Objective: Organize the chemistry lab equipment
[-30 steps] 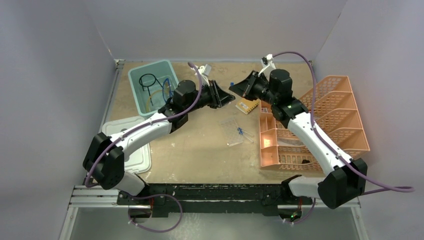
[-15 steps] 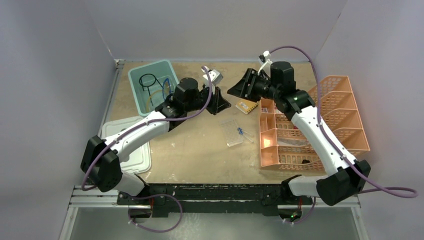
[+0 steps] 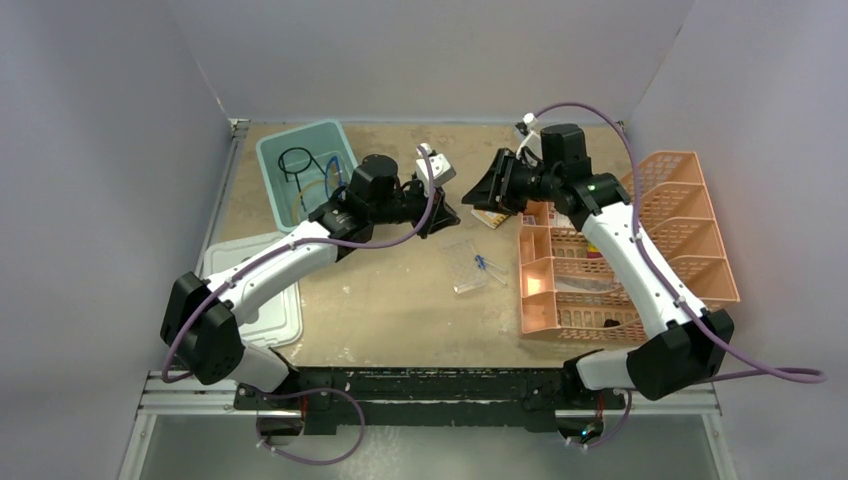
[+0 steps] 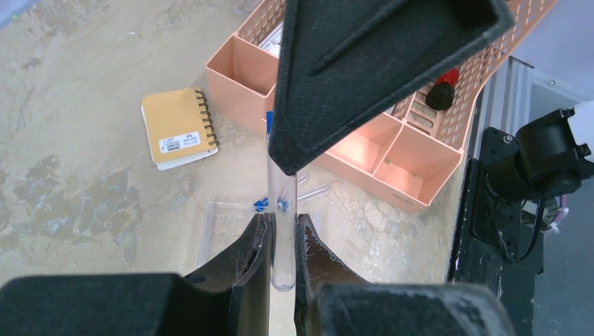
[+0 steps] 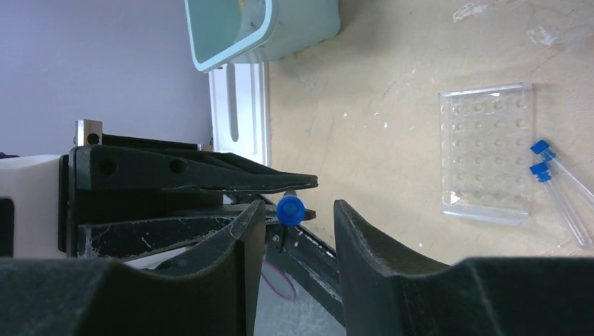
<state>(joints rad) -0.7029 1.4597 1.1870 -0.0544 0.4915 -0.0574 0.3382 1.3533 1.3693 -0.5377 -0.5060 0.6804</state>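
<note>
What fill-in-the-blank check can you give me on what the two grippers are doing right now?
1. The left gripper is shut on a clear tube with a ____ cap.
2. The right gripper is ____, straddling that cap.
3. ____ capped tubes lie beside the clear rack.

Missing words: blue; open; Two.
</note>
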